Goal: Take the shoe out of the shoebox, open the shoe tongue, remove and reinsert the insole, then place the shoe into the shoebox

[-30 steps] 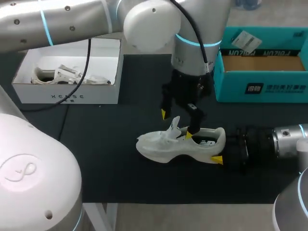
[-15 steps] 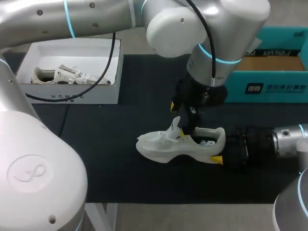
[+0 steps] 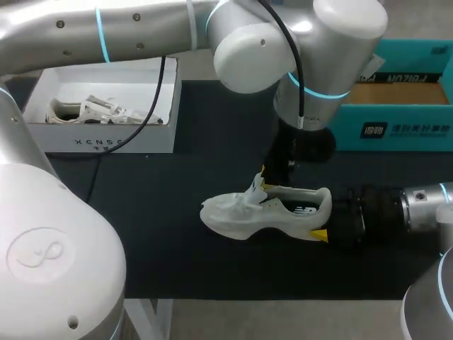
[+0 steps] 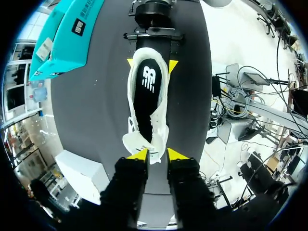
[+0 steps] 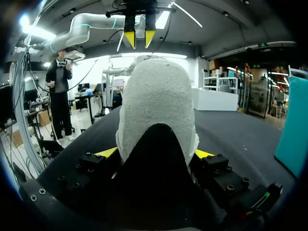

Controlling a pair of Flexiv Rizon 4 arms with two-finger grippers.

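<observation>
Black matting covers the bench (image 3: pixel 177 234), and the white shoe (image 3: pixel 241 212) stands on its sole near the middle, already out of the teal shoebox (image 3: pixel 396 131), which sits open at the far right edge. 1 white box (image 3: pixel 106 142) with another shoe in it stands well apart at the far left.

My right arm (image 3: pixel 417 205) comes in low along the bench, and its jaws are pressed onto the shoe's heel (image 3: pixel 322 202) from 2 sides, a yellow tip against each flank. My left arm (image 3: pixel 311 42) reaches across from above and hangs its jaws right over the tongue (image 3: pixel 256 185), which sticks up at the front of the opening. Whether the left jaws are pinching the tongue or only bracketing it, I cannot tell from these views.

I judge the shoe to be light, with a soft, baggy upper and a firmer sole and heel cup, so the heel is the right place to clamp it and should not crush. The tongue looks thin and floppy; I would take it by its free top edge and pull gently toward the toe, or it may slip out or drag the whole shoe. The dark insole (image 4: pixel 144 96) lies flat inside and will likely bend easily; its heel end seems the easiest edge to lift.
</observation>
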